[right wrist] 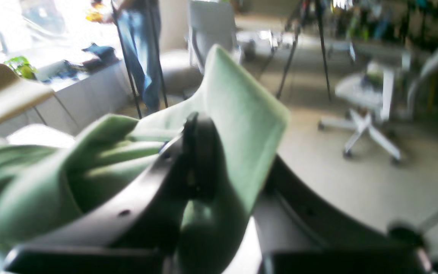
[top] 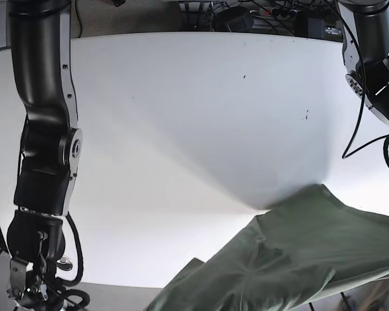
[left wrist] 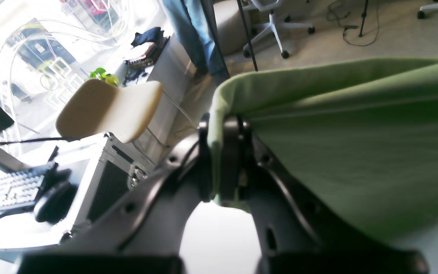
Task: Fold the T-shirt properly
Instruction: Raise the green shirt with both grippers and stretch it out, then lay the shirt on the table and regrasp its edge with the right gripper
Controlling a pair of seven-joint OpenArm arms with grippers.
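The green T-shirt (top: 292, 253) is held lifted at the near edge of the white bench (top: 181, 129), its cloth slung between the two arms and sagging off the bench's front toward the right of the base view. The left hand (left wrist: 224, 160) is seen closed on a folded edge of the shirt, the fabric stretching away from it to the right in its wrist view, and the right hand (right wrist: 200, 160) is likewise clamped on a bunched edge. The shirt's long axis is judged to run from hand to hand, so the coming spread would depend on both hands carrying it forward over the bench together.
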